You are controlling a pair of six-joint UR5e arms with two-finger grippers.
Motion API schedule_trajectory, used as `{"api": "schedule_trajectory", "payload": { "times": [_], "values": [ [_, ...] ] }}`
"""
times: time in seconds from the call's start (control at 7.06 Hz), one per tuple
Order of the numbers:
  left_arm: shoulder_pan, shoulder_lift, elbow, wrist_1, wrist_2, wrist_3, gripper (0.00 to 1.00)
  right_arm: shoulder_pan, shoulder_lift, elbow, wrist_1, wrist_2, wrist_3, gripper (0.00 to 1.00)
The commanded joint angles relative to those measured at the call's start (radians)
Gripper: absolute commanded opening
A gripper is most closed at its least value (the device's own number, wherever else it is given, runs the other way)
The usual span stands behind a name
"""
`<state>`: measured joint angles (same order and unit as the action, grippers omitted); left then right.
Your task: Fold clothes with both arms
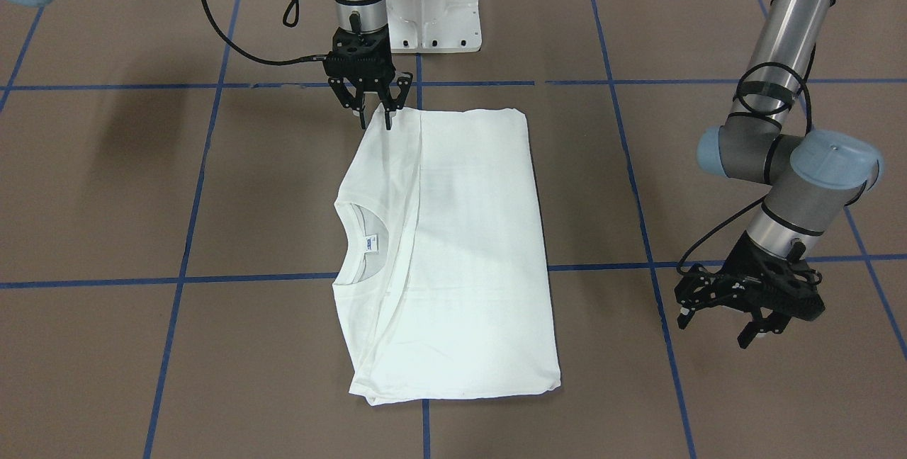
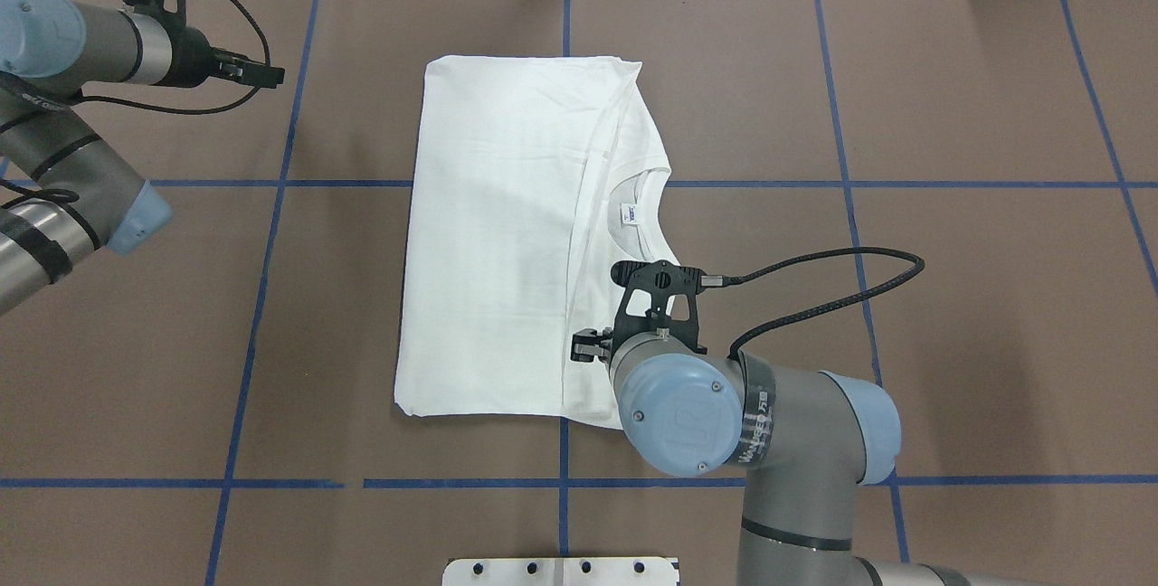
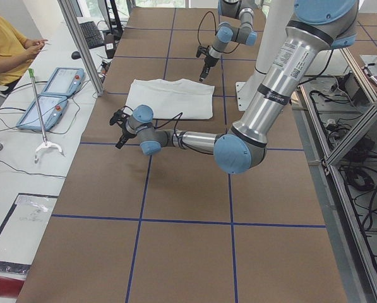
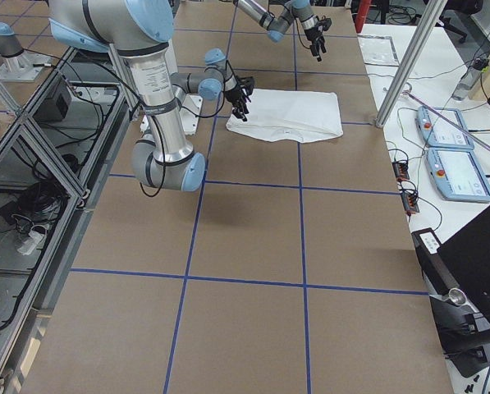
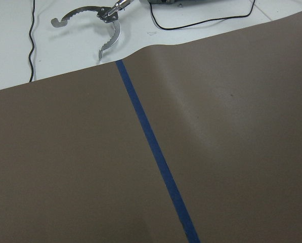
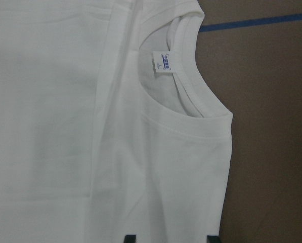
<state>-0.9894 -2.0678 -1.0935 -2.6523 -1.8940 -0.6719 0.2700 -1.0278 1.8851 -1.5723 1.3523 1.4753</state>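
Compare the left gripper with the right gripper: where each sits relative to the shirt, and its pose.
Position: the right gripper is at the corner of the shirt nearest the robot's base. The left gripper hangs over bare table, apart from the shirt.
Pose: both grippers are tilted, the left one more.
Shared: both have their jaws open and hold nothing.

A brown table (image 2: 995, 342) gridded with blue tape (image 2: 452, 483), a white bench (image 3: 11, 189) alongside.

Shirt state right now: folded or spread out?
Folded. The shirt lies as a compact rectangle, with one overlapping layer's edge running lengthwise beside the collar.
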Motion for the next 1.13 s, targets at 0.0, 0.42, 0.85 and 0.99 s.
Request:
{"api": "schedule_trajectory", "payload": {
  "times": [0.0, 0.42, 0.85, 0.99],
  "values": [
    [-0.001, 0.0, -0.005, 0.0, -0.002, 0.0, 1.0, 0.133, 0.116, -0.128, 0.001, 0.094, -0.079, 1.0],
    [0.002, 0.0, -0.006, 0.0, -0.002, 0.0, 1.0, 0.175, 0.365, -0.502, 0.0, 0.116, -0.105, 0.99],
    [0.003, 0.0, -0.005, 0.0, -0.002, 0.0, 1.0, 0.172, 0.393, -0.567, -0.104, 0.149, -0.225, 1.0],
    [0.003, 0.0, -0.005, 0.0, -0.002, 0.0, 1.0, 0.169, 0.403, -0.578, -0.138, 0.166, -0.239, 1.0]
  ]
}}
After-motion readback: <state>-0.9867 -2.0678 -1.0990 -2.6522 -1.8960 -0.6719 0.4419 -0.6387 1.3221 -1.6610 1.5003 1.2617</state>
